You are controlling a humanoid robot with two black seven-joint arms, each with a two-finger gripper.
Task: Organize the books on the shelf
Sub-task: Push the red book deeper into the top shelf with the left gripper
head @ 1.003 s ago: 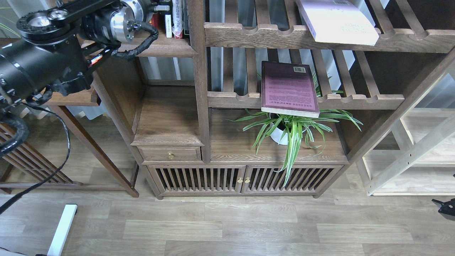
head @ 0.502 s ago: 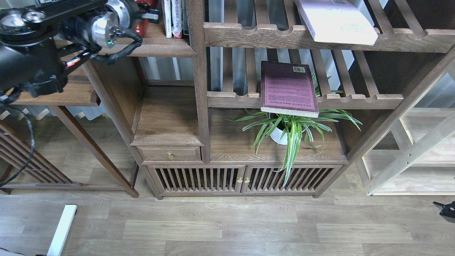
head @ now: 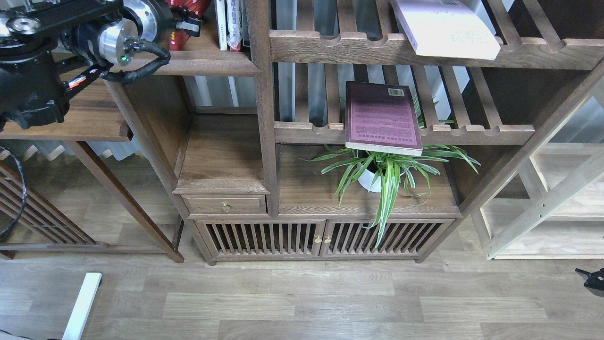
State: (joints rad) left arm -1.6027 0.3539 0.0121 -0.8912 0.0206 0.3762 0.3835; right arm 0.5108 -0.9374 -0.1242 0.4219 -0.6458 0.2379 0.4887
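My left gripper [head: 186, 21] is at the top left, over the dark-brown shelf [head: 212, 59]. Its fingers are closed around a glossy red book [head: 178, 38], which tilts over the shelf board. Just to the right, a few books [head: 227, 23] stand upright against the post. A maroon-purple book [head: 382, 118] lies flat on the middle slatted rack, overhanging its front rail. On the upper slatted rack lies a pale white-lavender book [head: 446, 28]. At the lower right edge a small dark part [head: 592, 278] shows, probably my right gripper; its fingers cannot be told apart.
A potted spider plant [head: 387, 172] stands on the cabinet top under the maroon book. An empty bay with a small drawer [head: 225, 205] lies below the shelf. A pale light-wood unit [head: 542, 208] stands at right, a side table [head: 89, 123] at left.
My left arm has drawn back to the left, and the red book has moved left along the shelf with the gripper. The other books have not moved.
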